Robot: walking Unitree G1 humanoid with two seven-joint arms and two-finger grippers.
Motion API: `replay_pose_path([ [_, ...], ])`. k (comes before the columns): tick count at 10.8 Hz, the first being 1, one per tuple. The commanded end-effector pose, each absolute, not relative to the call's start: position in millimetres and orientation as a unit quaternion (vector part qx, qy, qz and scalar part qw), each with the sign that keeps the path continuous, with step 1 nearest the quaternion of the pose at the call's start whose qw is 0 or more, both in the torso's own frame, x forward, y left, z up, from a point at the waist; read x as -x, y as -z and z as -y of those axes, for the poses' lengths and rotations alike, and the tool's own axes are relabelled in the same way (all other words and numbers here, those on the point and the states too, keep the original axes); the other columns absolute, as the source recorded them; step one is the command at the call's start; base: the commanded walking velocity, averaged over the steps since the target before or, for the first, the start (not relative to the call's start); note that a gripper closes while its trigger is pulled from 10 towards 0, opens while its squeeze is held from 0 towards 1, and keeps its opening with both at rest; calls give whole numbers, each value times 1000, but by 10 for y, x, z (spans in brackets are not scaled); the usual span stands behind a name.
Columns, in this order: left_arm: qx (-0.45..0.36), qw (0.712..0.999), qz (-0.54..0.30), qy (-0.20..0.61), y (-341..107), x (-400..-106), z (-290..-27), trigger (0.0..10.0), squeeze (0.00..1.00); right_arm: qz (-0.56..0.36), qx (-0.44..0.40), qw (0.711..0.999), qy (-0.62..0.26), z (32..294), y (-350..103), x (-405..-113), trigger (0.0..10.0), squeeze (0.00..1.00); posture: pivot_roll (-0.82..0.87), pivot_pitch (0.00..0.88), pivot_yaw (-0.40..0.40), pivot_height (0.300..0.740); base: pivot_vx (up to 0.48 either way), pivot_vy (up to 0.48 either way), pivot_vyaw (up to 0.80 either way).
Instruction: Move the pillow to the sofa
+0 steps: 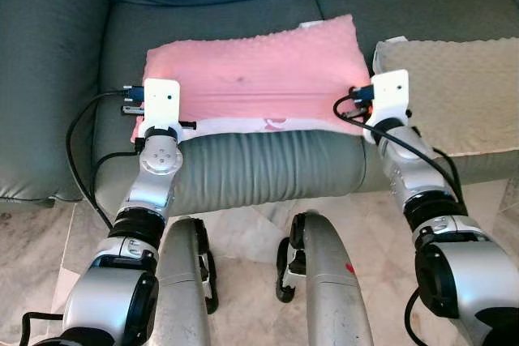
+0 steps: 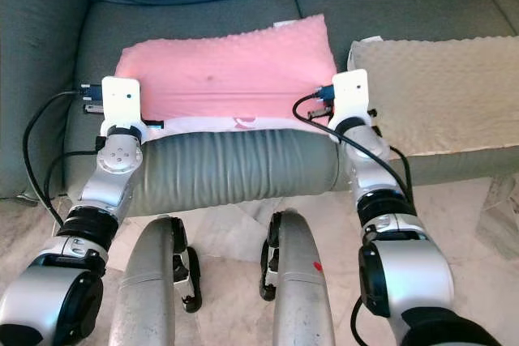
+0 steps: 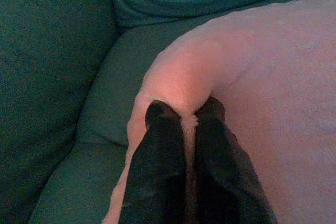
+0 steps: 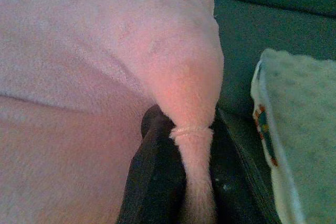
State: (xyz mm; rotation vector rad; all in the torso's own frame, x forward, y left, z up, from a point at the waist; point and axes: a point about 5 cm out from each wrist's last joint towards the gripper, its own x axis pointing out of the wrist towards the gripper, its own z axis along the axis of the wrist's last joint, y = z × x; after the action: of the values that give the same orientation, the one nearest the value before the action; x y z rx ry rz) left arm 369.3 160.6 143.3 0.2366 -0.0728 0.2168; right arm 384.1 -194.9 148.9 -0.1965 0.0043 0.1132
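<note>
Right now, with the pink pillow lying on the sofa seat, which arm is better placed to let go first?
Neither clearly. The left gripper and the right gripper each pinch a front corner of the pink pillow, which lies flat on the sofa seat. Both could probably release together.

pillow (image 1: 259,70): on sofa (image 1: 235,164) seat cushion, toward its front edge
left gripper (image 3: 185,115): at pillow's left front corner, fingers pinching the corner
right gripper (image 4: 184,124): at pillow's right front corner, fingers pinching the corner
second pillow (image 1: 458,91): on sofa seat just right of pillow
floor (image 1: 243,228): in front of sofa
</note>
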Motion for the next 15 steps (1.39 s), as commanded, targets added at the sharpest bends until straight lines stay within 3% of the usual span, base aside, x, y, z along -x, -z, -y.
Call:
replay_pose_path([
  [1, -128, 958, 5, -257, -1340, -3542, -2321, 10000, 1000, -42, 84, 995, 45, 2465, -1343, -3704, 10000, 1000, -6, 387, -31, 622, 0, 0, 0],
  [9, -118, 961, -5, -250, -1253, -3485, -2274, 10000, 1000, -41, 86, 993, 64, 2492, -1279, -3667, 10000, 1000, -4, 388, -30, 622, 0, 0, 0],
  [13, -112, 985, -21, -130, -1090, -3513, -1994, 10000, 1000, -35, 81, 995, 41, 2338, -1203, -3652, 10000, 1000, -12, 342, -34, 622, 0, 0, 0],
  [15, -117, 985, -5, -129, -1169, -3563, -2027, 10000, 1000, -29, 80, 996, 17, 2186, -1149, -3637, 10000, 1000, -16, 288, -34, 622, 0, 0, 0],
])
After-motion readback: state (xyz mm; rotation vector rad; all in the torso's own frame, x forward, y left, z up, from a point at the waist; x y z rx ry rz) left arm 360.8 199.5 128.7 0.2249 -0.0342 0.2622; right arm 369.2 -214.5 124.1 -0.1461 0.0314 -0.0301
